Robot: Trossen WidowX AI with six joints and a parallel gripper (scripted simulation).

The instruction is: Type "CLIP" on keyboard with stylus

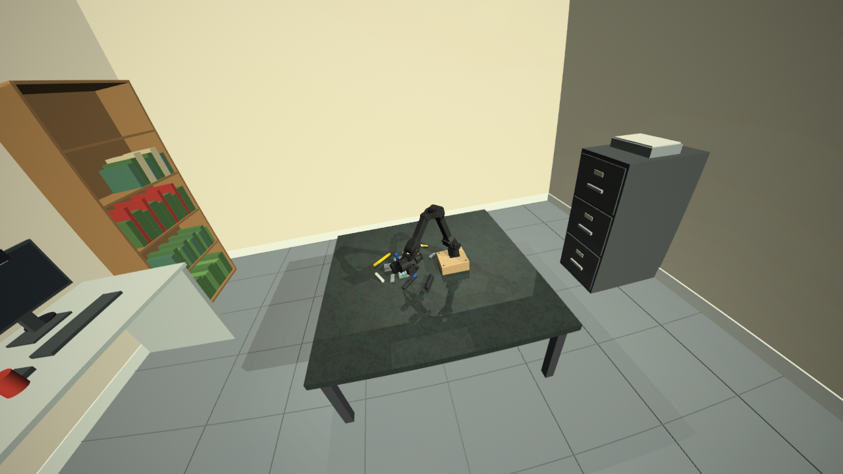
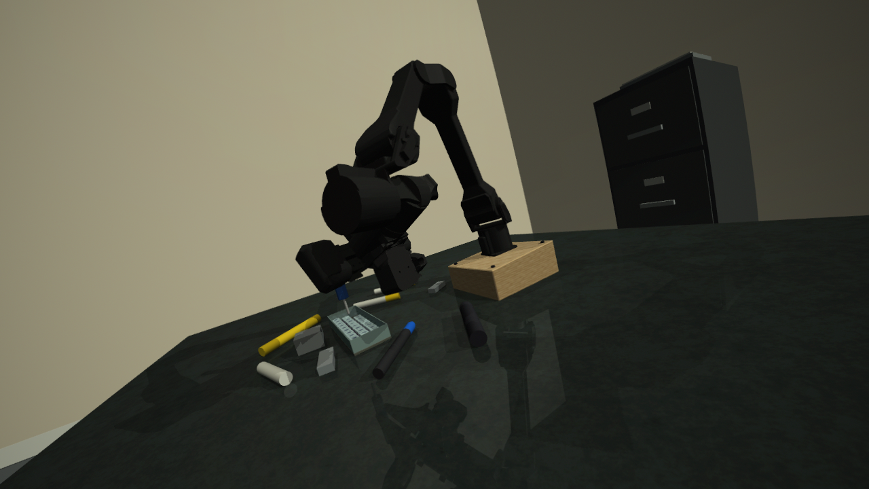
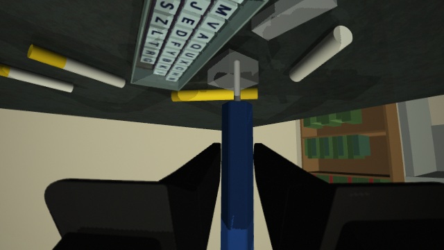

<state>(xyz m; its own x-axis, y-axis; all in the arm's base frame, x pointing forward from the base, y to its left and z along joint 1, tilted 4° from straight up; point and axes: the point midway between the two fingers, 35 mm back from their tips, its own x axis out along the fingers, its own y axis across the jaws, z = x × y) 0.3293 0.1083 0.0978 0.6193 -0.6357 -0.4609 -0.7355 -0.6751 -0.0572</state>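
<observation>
My gripper [image 3: 236, 150] is shut on the blue stylus [image 3: 237, 167] [image 2: 341, 293]. In the wrist view, its thin grey tip points away from the fingers and overlaps a grey block beside the keyboard. The pale green keyboard [image 2: 373, 341] [image 3: 146, 77] is a shallow tray with rows of lettered keys. Its C, L and I keys show small in the wrist view; I cannot make out P. In the exterior view, the tip appears at the keyboard's far end. Its exact height and any contact are unclear. The arm hides much of the gripper in the top and exterior views.
Grey blocks [image 2: 309, 339] [image 3: 218, 71], a yellow marker [image 2: 289, 334] [image 3: 205, 94] and a white cylinder [image 2: 274, 373] [image 3: 320, 53] lie near the keyboard. A blue-capped black marker [image 2: 394, 351], a black cylinder [image 2: 472, 325] and white-and-yellow markers [image 3: 94, 74] lie around. The arm's wooden base [image 2: 522, 273] stands right.
</observation>
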